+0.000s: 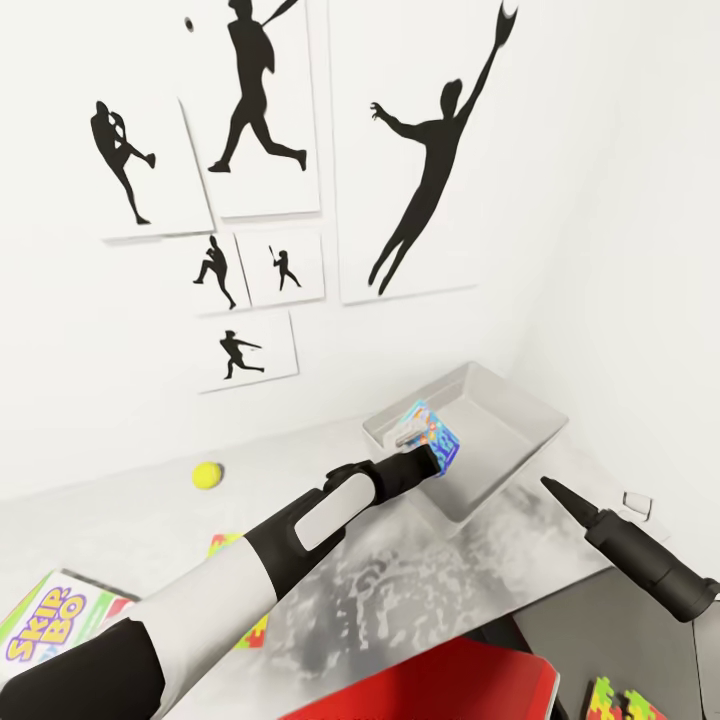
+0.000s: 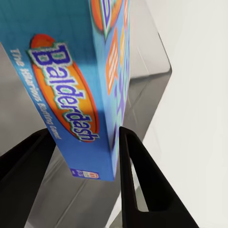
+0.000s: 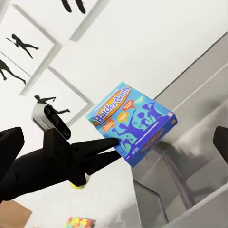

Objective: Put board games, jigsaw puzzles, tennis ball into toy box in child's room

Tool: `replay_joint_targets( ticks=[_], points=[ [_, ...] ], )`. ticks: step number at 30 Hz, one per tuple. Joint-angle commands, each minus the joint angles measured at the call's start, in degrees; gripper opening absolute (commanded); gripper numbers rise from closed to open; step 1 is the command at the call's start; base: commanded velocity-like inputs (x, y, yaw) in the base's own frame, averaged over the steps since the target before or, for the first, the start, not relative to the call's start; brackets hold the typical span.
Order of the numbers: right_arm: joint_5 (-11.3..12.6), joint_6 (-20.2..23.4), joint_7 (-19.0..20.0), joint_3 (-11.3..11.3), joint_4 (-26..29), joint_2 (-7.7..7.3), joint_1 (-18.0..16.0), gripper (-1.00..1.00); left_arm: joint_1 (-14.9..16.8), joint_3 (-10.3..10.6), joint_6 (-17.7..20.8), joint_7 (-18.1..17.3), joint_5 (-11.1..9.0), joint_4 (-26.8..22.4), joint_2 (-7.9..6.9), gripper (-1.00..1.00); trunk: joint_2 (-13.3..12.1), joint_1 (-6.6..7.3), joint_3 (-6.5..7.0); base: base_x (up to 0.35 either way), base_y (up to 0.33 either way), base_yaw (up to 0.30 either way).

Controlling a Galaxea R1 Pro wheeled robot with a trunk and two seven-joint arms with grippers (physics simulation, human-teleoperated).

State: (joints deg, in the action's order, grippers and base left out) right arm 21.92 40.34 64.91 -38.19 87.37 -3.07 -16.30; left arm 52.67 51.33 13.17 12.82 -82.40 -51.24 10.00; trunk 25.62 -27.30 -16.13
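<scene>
The left claw [image 1: 432,447] is clamped on a blue game box [image 1: 436,436], the grey tray [image 1: 520,440] below it. The right claw [image 1: 556,490] hangs beside the tray; its opening cannot be told.

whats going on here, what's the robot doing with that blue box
The left hand grips a blue Balderdash game box by one edge and holds it over the light grey toy box on the table. The right hand hangs empty beside the tray. On the table lie the tennis ball, a Skip-Bo box and a jigsaw board, none yet in the tray.
</scene>
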Motion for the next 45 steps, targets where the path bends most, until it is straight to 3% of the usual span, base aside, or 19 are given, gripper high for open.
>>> replay_joint_targets(
  ticks=[1,9,12,16,22,27,30,36,45],
  points=[
    [0.2,0.4,0.1,0.0,0.0,-0.01,0.0,1.00,0.1,0.1,0.1,0.4,-0.4,-0.1,0.00,-1.00,0.1,-0.03,-0.20,0.000,0.000,0.000],
    [0.1,0.3,0.2,0.0,0.0,-0.01,0.0,1.00,0.1,0.2,0.6,0.5,-0.6,-0.7,0.00,-1.00,0.1,-0.03,-0.95,0.000,0.000,0.000],
    [0.0,0.2,0.2,0.0,0.0,-0.01,0.0,1.00,0.1,0.2,2.0,0.5,-2.3,-0.9,0.00,-1.00,0.1,-0.03,-1.23,0.000,0.000,0.000],
    [0.0,0.2,0.2,0.0,0.0,-0.01,0.0,1.00,1.5,0.0,6.4,0.5,-7.0,-1.2,0.00,-1.00,0.1,-0.03,-1.60,0.000,0.000,0.000],
    [-0.1,0.1,0.2,-0.1,0.0,-0.01,0.0,1.00,10.0,-0.3,9.6,2.0,-14.7,-0.6,0.00,-1.00,0.1,-0.03,-2.16,0.000,0.000,0.000],
    [-0.1,0.1,0.2,-0.1,0.0,-0.01,0.0,1.00,16.3,-1.8,12.3,6.0,-21.1,4.8,0.00,-1.00,0.1,-0.03,-2.63,0.000,0.000,0.000],
    [-0.2,0.1,0.2,-0.1,-0.4,-0.01,0.0,1.00,20.0,-3.0,13.4,6.9,-23.1,7.9,0.00,-1.00,0.1,-0.03,-2.91,0.000,0.000,0.000],
    [-0.2,0.2,0.3,-0.1,-0.4,-0.06,0.0,1.00,22.4,-8.7,14.6,7.2,-23.7,11.9,0.00,-1.00,0.1,-0.03,-3.47,0.000,0.000,0.000],
    [-0.1,0.2,0.4,-0.1,-0.1,-0.03,0.0,1.00,22.7,-9.6,16.9,8.6,-23.8,14.1,0.00,-1.00,0.1,-0.03,-4.31,0.000,0.000,0.000]
  ],
)
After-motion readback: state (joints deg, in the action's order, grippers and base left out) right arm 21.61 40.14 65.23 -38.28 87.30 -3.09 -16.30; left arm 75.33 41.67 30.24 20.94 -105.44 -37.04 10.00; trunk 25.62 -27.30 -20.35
